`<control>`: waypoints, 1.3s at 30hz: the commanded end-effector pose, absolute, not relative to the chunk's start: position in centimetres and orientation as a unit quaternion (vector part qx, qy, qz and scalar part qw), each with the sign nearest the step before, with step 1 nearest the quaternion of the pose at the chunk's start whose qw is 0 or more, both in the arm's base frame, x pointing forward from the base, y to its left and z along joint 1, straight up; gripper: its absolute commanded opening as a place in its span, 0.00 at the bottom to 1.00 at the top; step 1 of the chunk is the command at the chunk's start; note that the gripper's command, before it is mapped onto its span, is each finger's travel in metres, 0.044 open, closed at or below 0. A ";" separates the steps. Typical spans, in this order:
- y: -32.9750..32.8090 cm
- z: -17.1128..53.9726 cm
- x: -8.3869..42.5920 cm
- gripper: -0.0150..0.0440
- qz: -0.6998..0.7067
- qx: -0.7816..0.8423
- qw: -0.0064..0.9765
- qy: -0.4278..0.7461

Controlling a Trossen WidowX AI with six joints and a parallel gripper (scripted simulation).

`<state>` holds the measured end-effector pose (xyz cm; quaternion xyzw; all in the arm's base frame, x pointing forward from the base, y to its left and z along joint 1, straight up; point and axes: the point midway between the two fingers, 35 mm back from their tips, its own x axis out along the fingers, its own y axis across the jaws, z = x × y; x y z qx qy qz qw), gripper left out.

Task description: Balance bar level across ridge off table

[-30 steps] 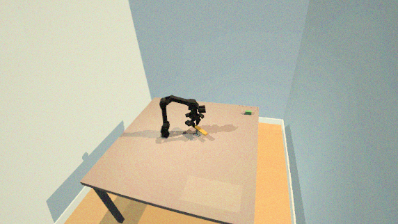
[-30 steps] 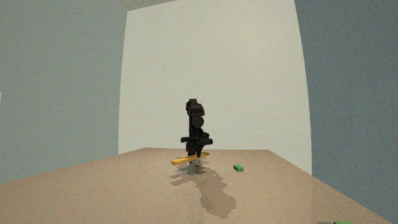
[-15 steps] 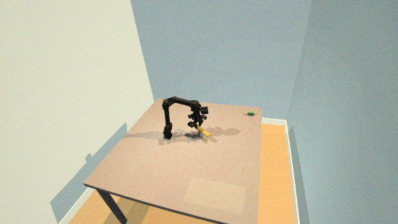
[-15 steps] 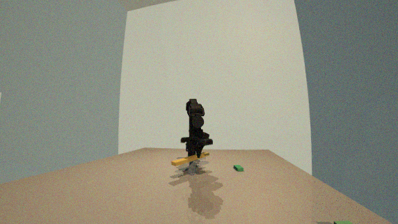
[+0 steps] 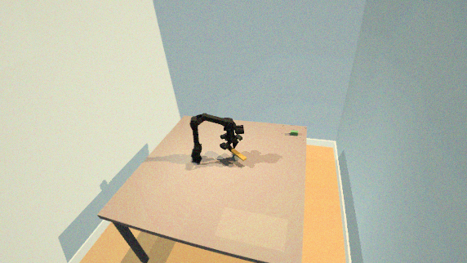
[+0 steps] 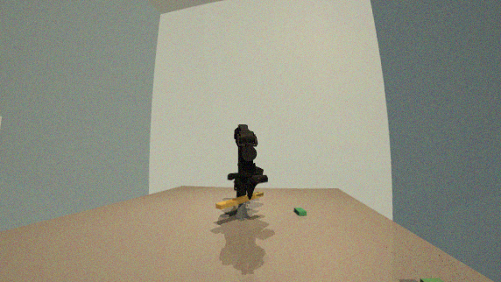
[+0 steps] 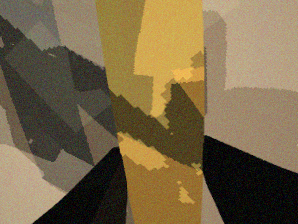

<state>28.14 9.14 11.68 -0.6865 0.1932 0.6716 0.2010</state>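
Note:
The long yellow bar (image 5: 239, 154) (image 6: 228, 203) (image 7: 165, 200) is held between the fingers of my gripper (image 5: 233, 148) (image 6: 250, 197) (image 7: 161, 151), which is shut on it. In the wrist view the bar runs up the middle, a black finger on each side. The small grey ridge (image 6: 242, 212) (image 7: 40, 80) stands on the table under the bar in the exterior view. The bar appears above the table. Whether its underside touches the ridge cannot be told; the bar and shadows hide much of the ridge.
A green block (image 6: 299, 212) lies to the right of the ridge in the exterior view. Another green piece (image 6: 431, 280) is cut off at that view's lower edge. In the top view a green block (image 5: 294, 133) lies near the table's far right corner.

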 end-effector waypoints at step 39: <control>9.2 11.3 28.2 0.25 0.673 -0.686 0.200 0.191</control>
